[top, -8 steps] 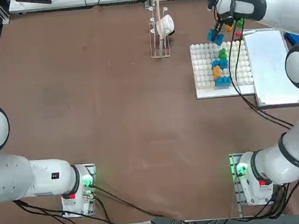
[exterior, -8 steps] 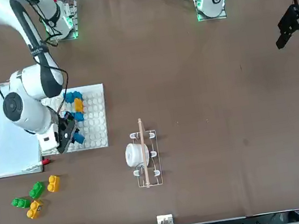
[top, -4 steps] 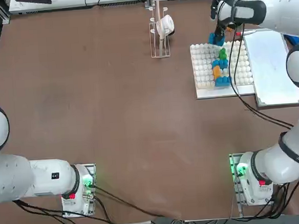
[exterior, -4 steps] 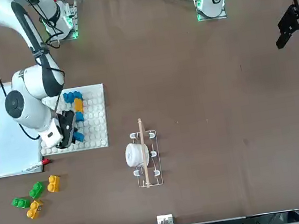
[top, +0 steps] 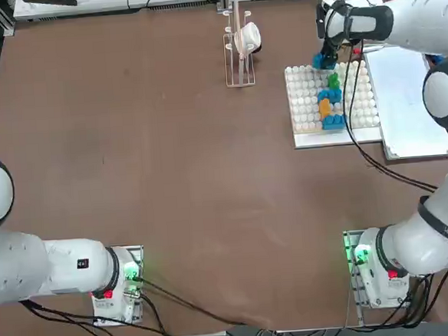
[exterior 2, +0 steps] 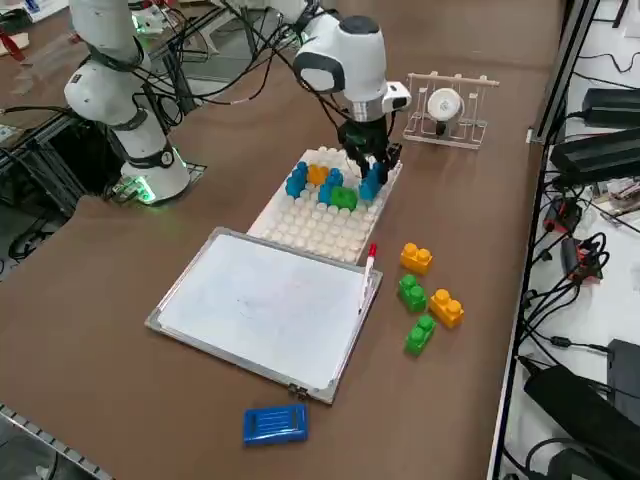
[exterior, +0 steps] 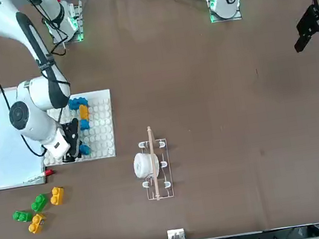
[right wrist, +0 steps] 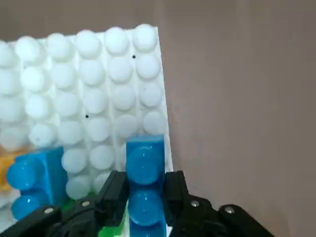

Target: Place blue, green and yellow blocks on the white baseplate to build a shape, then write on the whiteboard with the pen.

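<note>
Brown tabletop is showing under my right gripper [right wrist: 143, 190], which is clamping a blue block [right wrist: 144, 173] over the far edge of the white baseplate [top: 305, 101], beside the bricks already standing there [top: 330, 103]. Whiteboard [exterior 2: 270, 305] and pen [exterior 2: 367, 272] are lying alongside.

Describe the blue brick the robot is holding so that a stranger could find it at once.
Start at the studded white plate beside the whiteboard. At the plate's far edge, next to the green brick, the right pincer is shut on a blue brick. Unlike the other blue bricks, it sits between black fingers.
</note>
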### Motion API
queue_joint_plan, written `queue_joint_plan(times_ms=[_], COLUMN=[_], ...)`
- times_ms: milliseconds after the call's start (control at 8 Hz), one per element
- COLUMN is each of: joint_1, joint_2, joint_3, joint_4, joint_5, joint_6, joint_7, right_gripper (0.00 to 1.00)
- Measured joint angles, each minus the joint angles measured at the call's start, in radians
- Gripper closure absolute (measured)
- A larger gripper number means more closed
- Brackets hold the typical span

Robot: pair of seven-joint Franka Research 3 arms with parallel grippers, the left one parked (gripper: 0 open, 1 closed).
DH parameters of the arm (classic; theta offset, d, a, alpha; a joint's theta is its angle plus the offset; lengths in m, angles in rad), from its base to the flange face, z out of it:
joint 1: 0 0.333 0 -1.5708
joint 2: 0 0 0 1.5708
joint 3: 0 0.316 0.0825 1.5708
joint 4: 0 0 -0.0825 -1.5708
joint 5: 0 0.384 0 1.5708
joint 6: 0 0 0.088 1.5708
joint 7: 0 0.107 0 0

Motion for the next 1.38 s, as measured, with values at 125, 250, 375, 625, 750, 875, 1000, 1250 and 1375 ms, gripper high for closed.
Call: queue_joint_plan(times_ms=[125, 250, 375, 625, 750, 875, 1000, 1250, 1375], joint_1=[-0.003, -0.005, -0.005, -0.005, -0.005, -0.005, -0.005, -0.006, -0.007], joint_2=[0.002, 0.002, 0.001, -0.003, -0.006, -0.007, -0.007, -0.007, -0.007], joint_3=[0.0, 0.0, 0.0, 0.001, 0.002, 0.002, 0.002, 0.002, 0.002], joint_4=[-0.008, -0.018, -0.026, -0.038, -0.042, -0.046, -0.048, -0.051, -0.053], joint_5=[0.0, 0.0, 0.0, 0.0, 0.0, 0.0, 0.0, 0.009, 0.012], joint_6=[0.004, 0.009, 0.012, 0.018, 0.02, 0.022, 0.024, 0.025, 0.025], joint_7=[-0.028, -0.053, -0.074, -0.113, -0.12, -0.122, -0.123, -0.123, -0.123], right_gripper=[0.59, 0.59, 0.59, 0.59, 0.59, 0.59, 0.59, 0.59, 0.59])
